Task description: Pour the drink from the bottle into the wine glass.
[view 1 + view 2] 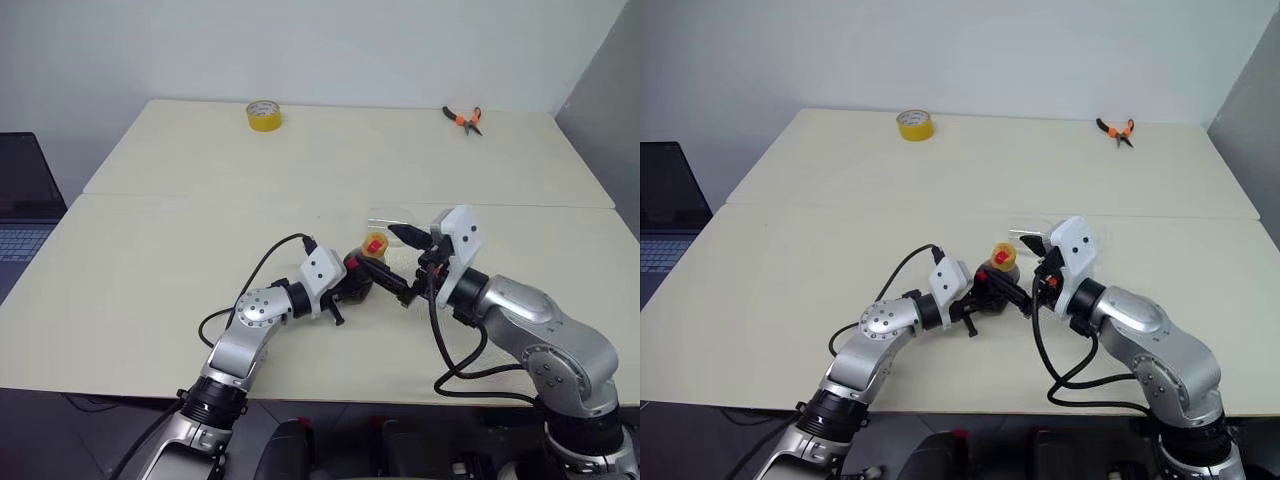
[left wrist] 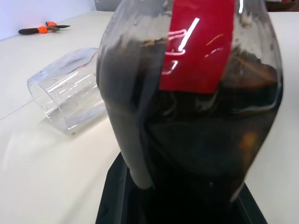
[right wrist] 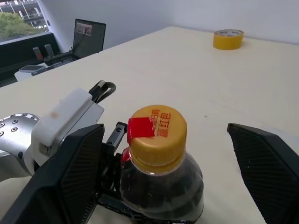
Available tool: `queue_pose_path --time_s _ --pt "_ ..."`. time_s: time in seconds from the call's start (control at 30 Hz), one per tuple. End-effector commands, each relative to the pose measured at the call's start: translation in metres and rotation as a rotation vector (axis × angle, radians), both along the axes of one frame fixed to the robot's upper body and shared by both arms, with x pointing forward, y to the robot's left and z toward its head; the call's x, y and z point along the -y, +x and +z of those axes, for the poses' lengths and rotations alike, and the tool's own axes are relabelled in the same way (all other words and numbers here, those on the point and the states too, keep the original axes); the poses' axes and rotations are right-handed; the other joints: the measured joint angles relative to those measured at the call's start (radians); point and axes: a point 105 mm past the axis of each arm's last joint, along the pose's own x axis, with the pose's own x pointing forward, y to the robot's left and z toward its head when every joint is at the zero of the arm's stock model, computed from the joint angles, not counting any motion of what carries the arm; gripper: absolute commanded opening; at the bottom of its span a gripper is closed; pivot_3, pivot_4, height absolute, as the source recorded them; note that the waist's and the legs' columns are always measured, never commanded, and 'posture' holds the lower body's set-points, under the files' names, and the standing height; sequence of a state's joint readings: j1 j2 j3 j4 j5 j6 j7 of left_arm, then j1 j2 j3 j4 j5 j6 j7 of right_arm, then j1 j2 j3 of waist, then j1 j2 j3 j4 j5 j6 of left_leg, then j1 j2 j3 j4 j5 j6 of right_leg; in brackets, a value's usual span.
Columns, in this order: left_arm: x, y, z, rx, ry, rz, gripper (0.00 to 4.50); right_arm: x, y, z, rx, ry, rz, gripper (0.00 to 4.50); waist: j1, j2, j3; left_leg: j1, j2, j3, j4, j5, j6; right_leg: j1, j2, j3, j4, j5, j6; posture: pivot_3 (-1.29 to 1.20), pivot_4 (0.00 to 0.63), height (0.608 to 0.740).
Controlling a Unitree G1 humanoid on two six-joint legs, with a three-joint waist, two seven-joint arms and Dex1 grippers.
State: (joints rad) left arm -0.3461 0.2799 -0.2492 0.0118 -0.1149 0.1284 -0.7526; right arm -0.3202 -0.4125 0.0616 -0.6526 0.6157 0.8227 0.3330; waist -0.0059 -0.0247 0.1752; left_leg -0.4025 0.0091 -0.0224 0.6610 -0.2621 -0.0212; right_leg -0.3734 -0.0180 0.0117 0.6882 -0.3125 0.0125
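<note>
Uncapping stage, by the look of it, well short of any pouring: left gripper (image 1: 352, 283) clamped tight on the body of the bottle (image 3: 161, 179), holding it upright just above the counter (image 1: 150, 260) near the middle of the front edge, drink (image 2: 196, 140) dark inside and filling most of the body. Cap (image 3: 156, 133) still on, yellow with a small red tag on top. Right gripper (image 3: 163, 186) spread wide, one finger (image 3: 63, 179) on either side of the cap, neither touching it in the wrist view, so holding nothing. Glass (image 2: 70, 95) just behind the bottle, seemingly lying on its side rather than standing, bowl clear and empty; stem and foot hard to make out. Next move, as a judgement: right gripper centred on the cap and closed on it, then twisted off against the left's hold, with enough squeeze not to slip on the ridged rim and not so much on the soft body that liquid spurts. After that, probably the glass to be set upright before tipping. Tape (image 1: 263, 115) and pliers (image 1: 463, 119) far off at the back, out of the way
</note>
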Motion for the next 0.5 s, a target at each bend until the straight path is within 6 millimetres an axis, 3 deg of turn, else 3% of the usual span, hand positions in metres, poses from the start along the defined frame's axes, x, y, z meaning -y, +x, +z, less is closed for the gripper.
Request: queue_pose_path --time_s 0.03,0.23,0.4,0.5 --pt "0.0035 -0.0031 0.0152 0.061 -0.032 -0.014 0.64 -0.0005 -0.0021 0.0120 0.059 0.022 0.003 3.52 0.000 0.000 0.000 0.000 0.000 0.000 0.000 0.000 0.000 0.000 0.000 0.000 0.000 0.000 0.000 0.00 0.150 0.740" --pt "0.0030 -0.0043 0.0146 0.058 -0.033 -0.013 0.64 -0.0014 -0.0038 0.0128 0.066 0.036 0.012 1.37 0.000 0.000 0.000 0.000 0.000 0.000 0.000 0.000 0.000 0.000 0.000 0.000 0.000 0.000 0.000 0.00 0.150 0.740" --pt "0.0024 -0.0038 0.0146 0.056 -0.036 -0.007 0.64 -0.0030 -0.0061 0.0160 0.066 0.088 0.039 1.26 0.000 0.000 0.000 0.000 0.000 0.000 0.000 0.000 0.000 0.000 0.000 0.000 0.000 0.000 0.000 0.00 0.150 0.740" --pt "0.0033 -0.0045 0.0139 0.054 -0.038 -0.007 0.64 -0.0084 -0.0108 0.0216 0.034 0.208 0.095 1.26 0.000 0.000 0.000 0.000 0.000 0.000 0.000 0.000 0.000 0.000 0.000 0.000 0.000 0.000 0.000 0.00 0.150 0.740"
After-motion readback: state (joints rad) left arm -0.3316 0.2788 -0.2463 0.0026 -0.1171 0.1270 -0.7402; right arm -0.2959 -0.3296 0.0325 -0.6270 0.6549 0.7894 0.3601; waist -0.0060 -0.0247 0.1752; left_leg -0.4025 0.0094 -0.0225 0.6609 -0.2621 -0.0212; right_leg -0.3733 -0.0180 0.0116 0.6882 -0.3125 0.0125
